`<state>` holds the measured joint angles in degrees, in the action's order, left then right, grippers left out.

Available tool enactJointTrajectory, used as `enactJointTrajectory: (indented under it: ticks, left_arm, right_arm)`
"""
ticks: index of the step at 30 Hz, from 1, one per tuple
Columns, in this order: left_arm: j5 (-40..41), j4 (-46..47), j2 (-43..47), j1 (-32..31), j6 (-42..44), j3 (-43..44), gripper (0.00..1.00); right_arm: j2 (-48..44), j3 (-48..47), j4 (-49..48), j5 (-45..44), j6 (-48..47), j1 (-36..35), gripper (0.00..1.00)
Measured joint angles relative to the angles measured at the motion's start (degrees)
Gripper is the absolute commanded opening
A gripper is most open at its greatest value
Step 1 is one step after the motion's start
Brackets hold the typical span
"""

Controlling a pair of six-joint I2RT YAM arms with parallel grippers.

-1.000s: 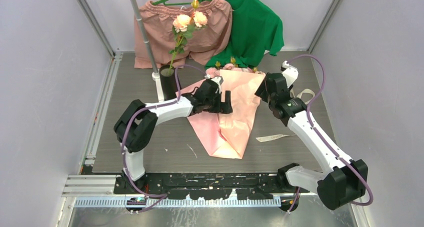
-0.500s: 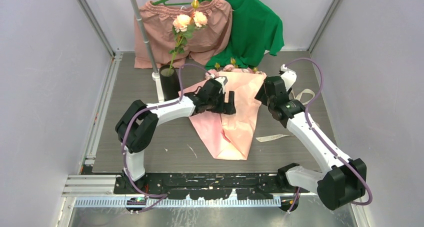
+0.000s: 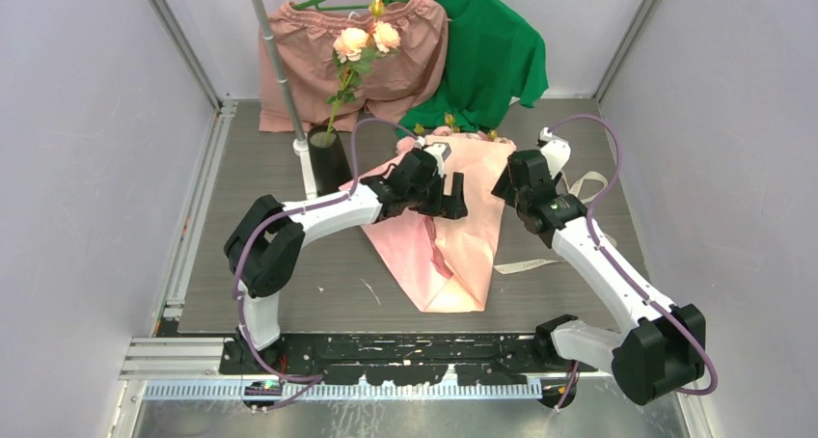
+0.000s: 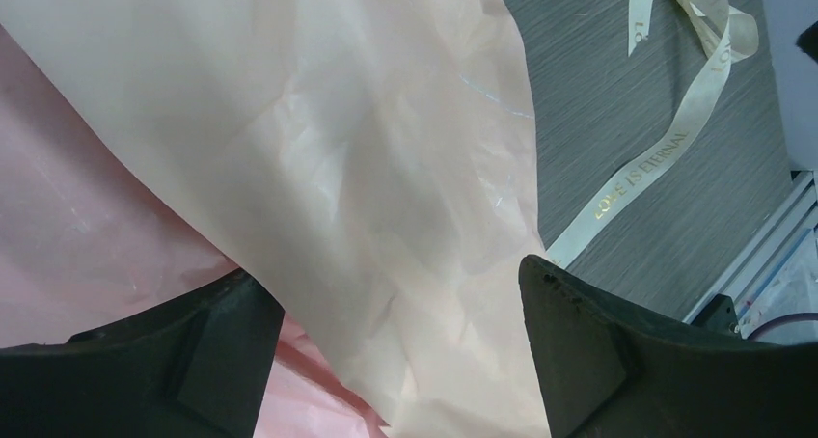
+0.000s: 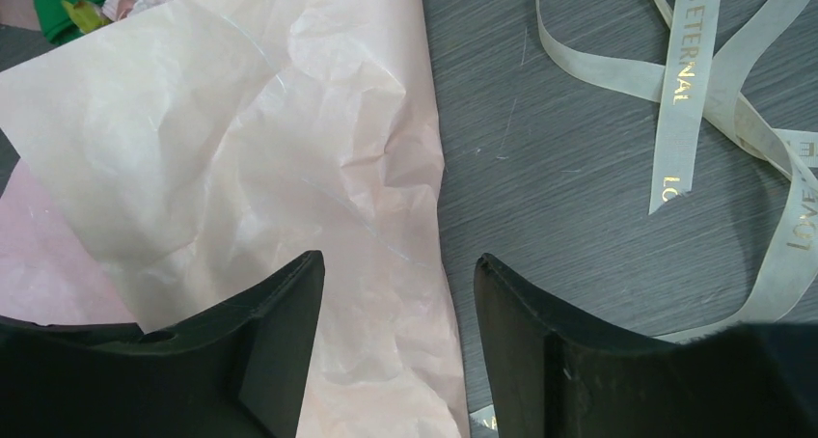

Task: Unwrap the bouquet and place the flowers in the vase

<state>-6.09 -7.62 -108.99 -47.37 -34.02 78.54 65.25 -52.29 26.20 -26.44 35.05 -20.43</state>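
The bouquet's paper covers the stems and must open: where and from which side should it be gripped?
The paper at the top flap's free left edge, which lies over the pink paper. Come from the left with the left gripper, whose one finger is already under that edge.

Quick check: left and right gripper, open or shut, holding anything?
Left gripper: open, holding nothing, at the bouquet paper.
Right gripper: open, holding nothing, above that paper's edge.

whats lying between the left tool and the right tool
The bouquet's salmon-pink paper fills the gap from the left tool to the right tool; the top view shows it.
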Motion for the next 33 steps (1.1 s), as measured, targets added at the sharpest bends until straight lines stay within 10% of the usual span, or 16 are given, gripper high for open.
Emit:
enactJointTrajectory:
  ticks: [33]
  left_arm:
    - [-11.5,1.6,-23.4,-16.1,-6.5,25.3,0.91]
  right_arm:
    - [-23.3,-8.5,9.7,-8.0,-4.9,0.0,0.62]
